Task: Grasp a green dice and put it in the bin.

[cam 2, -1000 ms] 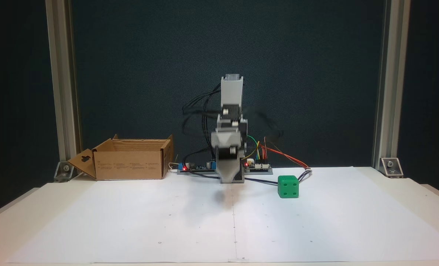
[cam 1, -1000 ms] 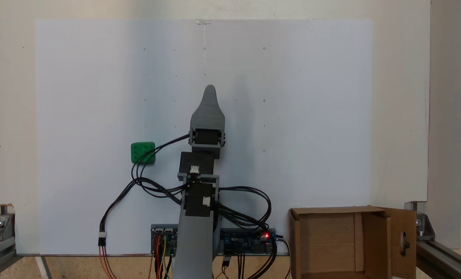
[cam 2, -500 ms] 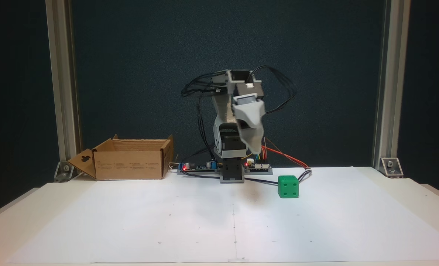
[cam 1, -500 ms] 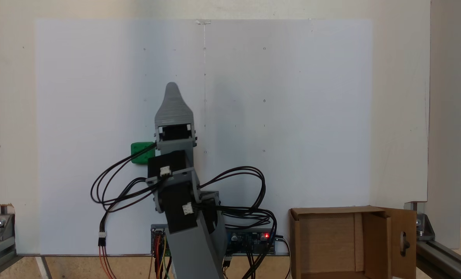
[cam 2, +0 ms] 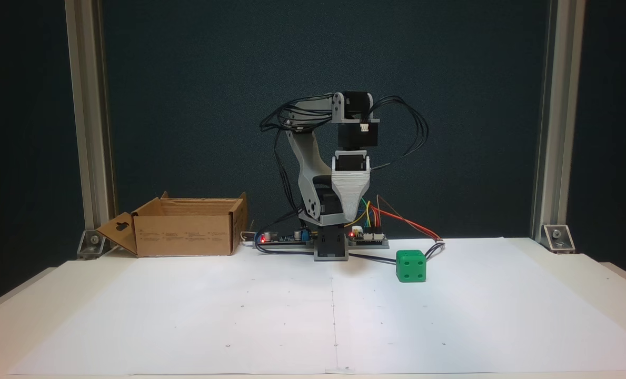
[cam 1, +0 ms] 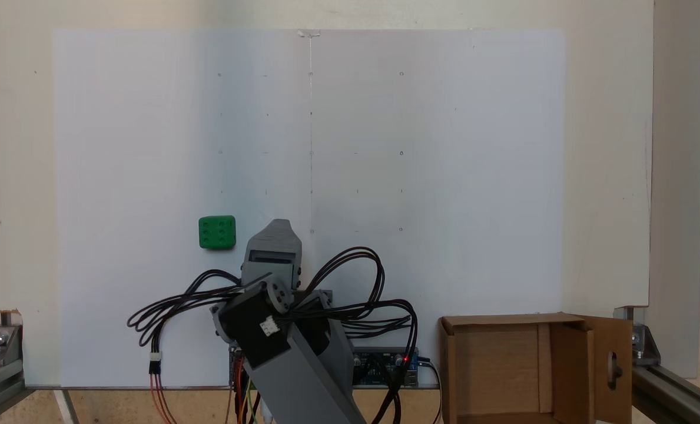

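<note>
The grey plastic gripper (cam 2: 349, 217) hangs in the air, pointing down, its tip (cam 1: 279, 224) above the white paper sheet (cam 1: 420, 176) near the arm's base. It holds nothing; only one tapered jaw shows, so whether it is open or closed cannot be told. The small bright green dice (cam 2: 411, 266) sits on the paper, just beside the gripper (cam 1: 217, 232) in a fixed view, apart from it. The brown cardboard bin (cam 2: 186, 226) with its slotted flap (cam 1: 611, 368) stands open at the worktop (cam 2: 597, 284) corner, well apart from the dice.
</note>
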Action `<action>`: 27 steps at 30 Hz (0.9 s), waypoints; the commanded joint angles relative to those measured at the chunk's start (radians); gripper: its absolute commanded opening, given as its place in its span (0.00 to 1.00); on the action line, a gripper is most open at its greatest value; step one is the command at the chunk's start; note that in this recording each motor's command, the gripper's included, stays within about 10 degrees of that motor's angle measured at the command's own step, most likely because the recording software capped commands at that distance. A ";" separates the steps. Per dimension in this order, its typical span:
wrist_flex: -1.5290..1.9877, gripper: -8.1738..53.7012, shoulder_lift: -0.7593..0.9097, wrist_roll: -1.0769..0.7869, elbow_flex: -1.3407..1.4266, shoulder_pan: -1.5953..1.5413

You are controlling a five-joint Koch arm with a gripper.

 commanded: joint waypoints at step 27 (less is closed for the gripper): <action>-0.318 0.82 -0.067 0.486 -0.115 -0.373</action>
